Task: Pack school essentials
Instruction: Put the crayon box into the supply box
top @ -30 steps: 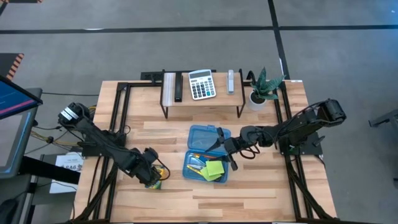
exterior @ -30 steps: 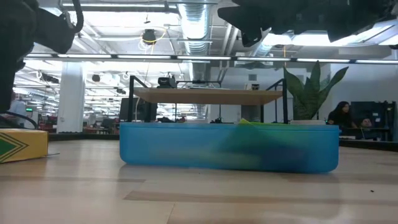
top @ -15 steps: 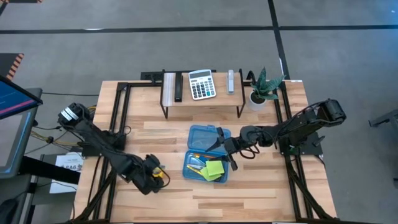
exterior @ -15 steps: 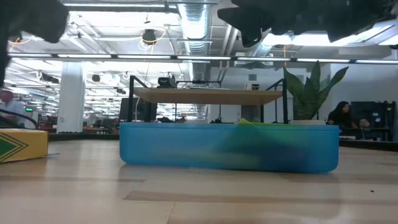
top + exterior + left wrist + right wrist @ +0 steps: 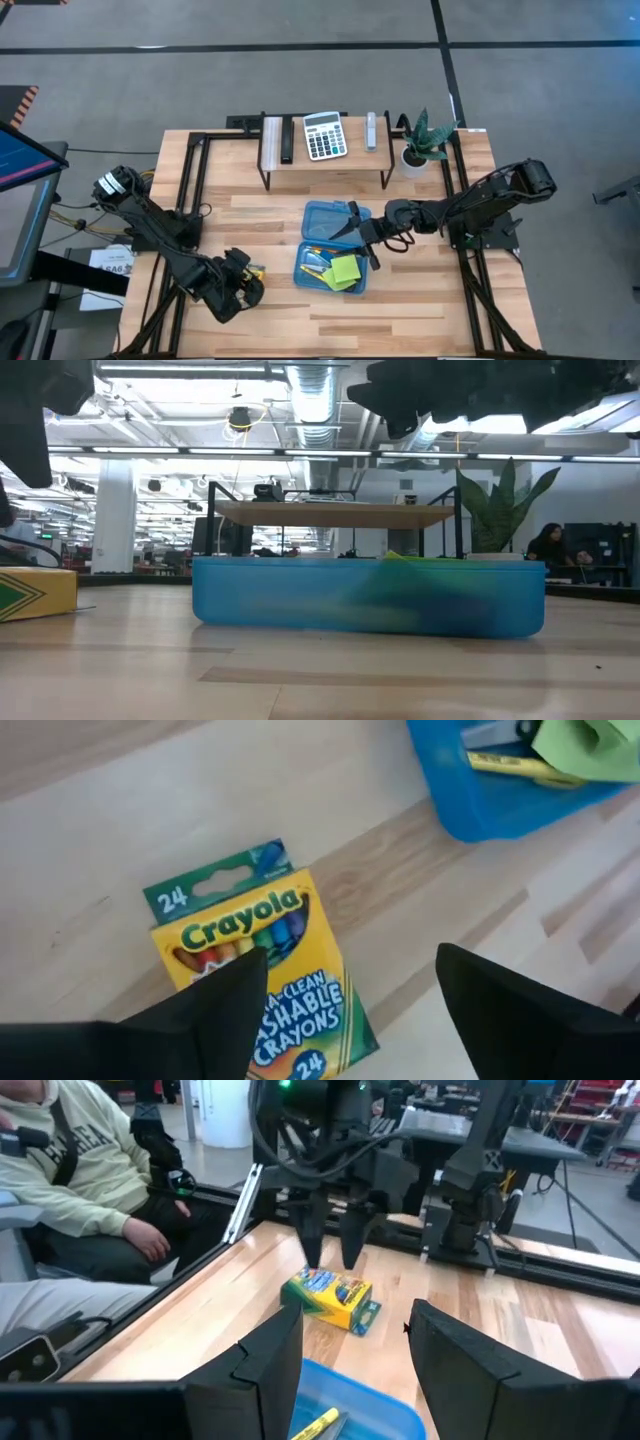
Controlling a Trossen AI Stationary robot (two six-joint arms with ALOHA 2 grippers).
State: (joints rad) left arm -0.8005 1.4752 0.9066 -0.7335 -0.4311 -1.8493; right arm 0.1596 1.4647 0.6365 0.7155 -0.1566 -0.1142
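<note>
The yellow-green crayon box point(image 5: 250, 970) lies flat on the table near its left edge point(image 5: 256, 271) point(image 5: 328, 1297) point(image 5: 35, 595). My left gripper point(image 5: 350, 960) is open and points down just above it point(image 5: 333, 1250) point(image 5: 240, 285). The blue case point(image 5: 325, 215) lies open mid-table point(image 5: 365, 610). Its tray holds yellow pencils point(image 5: 510, 765) and the lime-green sticky-note pad point(image 5: 346, 270). My right gripper point(image 5: 358, 235) hangs open over the case's right side point(image 5: 355, 1315). I cannot make out the scissors or the tiny blue piece.
A low shelf point(image 5: 270, 170) at the far edge carries the calculator point(image 5: 323, 135), with a potted plant point(image 5: 420, 140) at its right. A seated person point(image 5: 80, 1190) is beyond the table's near edge. Bare wood lies along the near edge point(image 5: 400, 310).
My left gripper has drawn back toward the table's near edge. The crayon box has stayed where it was.
</note>
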